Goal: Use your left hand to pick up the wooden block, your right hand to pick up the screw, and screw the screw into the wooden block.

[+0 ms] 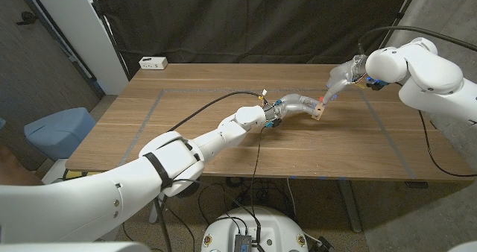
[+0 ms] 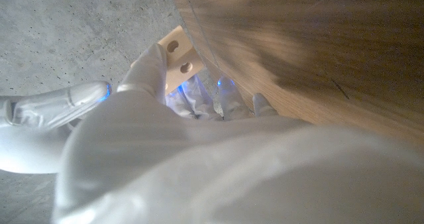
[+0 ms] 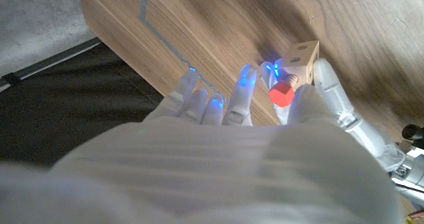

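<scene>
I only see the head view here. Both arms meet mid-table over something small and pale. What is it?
Observer: A wooden block with round holes in its face, held by the left robot hand.
Operator: And the other arm, is it carrying anything?
Observer: No. The right robot hand is open around a screw with a red head.
Operator: Is the screw near the block?
Observer: Its tip is right at the block's face, in the right wrist view; whether it has entered a hole I cannot tell.
</scene>
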You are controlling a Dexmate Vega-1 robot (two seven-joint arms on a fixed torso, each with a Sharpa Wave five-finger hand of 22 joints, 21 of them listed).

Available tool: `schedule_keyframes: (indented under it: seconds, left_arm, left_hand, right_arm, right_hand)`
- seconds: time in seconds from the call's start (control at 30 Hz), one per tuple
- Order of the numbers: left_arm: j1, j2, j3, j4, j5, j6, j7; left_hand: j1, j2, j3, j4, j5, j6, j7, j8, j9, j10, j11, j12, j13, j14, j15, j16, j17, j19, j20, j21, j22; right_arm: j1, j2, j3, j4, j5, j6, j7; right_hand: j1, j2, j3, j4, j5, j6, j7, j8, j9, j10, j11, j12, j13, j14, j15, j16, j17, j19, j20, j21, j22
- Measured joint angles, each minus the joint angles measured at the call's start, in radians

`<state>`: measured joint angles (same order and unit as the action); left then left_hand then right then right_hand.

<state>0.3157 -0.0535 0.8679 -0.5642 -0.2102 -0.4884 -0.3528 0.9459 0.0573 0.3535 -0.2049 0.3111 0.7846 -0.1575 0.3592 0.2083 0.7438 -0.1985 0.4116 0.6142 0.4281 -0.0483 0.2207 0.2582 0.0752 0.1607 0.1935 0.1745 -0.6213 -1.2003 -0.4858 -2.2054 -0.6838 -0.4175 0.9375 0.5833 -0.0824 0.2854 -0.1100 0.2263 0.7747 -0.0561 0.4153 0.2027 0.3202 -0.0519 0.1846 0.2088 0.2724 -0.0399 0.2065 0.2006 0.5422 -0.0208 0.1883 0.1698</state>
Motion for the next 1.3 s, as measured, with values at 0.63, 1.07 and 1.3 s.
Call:
schedule_keyframes:
  seconds: [0.63, 1.07, 1.3]
  left_arm:
    - [0.009, 0.019, 0.01, -0.037, 0.021, -0.002, 0.02]
    - [0.011, 0.026, 0.018, -0.054, 0.037, 0.003, 0.039]
    - [0.013, 0.027, 0.021, -0.06, 0.043, 0.003, 0.049]
  left_hand:
    - [0.0, 0.0, 0.0, 0.0, 0.005, 0.0, 0.0, -0.003, 0.0, 0.0, -0.004, 0.0, -0.001, 0.0, 0.0, 0.0, 0.0, 0.0, 0.0, 0.0, 0.0]
    - [0.0, 0.0, 0.0, 0.0, 0.005, 0.0, 0.0, -0.003, 0.001, 0.0, -0.004, 0.0, 0.0, 0.0, 0.0, 0.0, 0.0, 0.0, 0.0, 0.0, 0.0]
    - [0.004, 0.004, 0.0, 0.0, 0.004, 0.0, 0.0, -0.002, 0.001, -0.003, -0.004, 0.002, 0.0, 0.0, 0.0, 0.0, 0.0, 0.002, -0.002, 0.0, 0.0]
  right_arm:
    - [0.021, -0.002, 0.009, 0.008, 0.059, 0.003, 0.007]
    - [0.005, -0.012, 0.033, 0.024, 0.155, 0.008, -0.051]
    - [-0.002, -0.023, 0.037, 0.027, 0.204, 0.003, -0.081]
  right_hand:
    - [0.067, 0.006, 0.03, -0.04, -0.02, -0.171, 0.004, -0.072, 0.009, -0.114, 0.029, -0.004, 0.008, -0.058, -0.001, -0.008, -0.001, -0.026, 0.026, 0.0, 0.0]
    - [0.113, 0.005, 0.05, -0.061, -0.028, -0.158, 0.01, -0.071, 0.009, -0.119, 0.023, -0.004, 0.008, -0.059, -0.001, -0.012, -0.006, -0.03, 0.03, 0.0, 0.0]
    - [0.133, 0.001, 0.056, -0.067, -0.028, -0.153, 0.015, -0.067, 0.014, -0.119, 0.023, 0.001, 0.008, -0.059, -0.001, -0.012, -0.005, -0.03, 0.03, 0.0, -0.002]
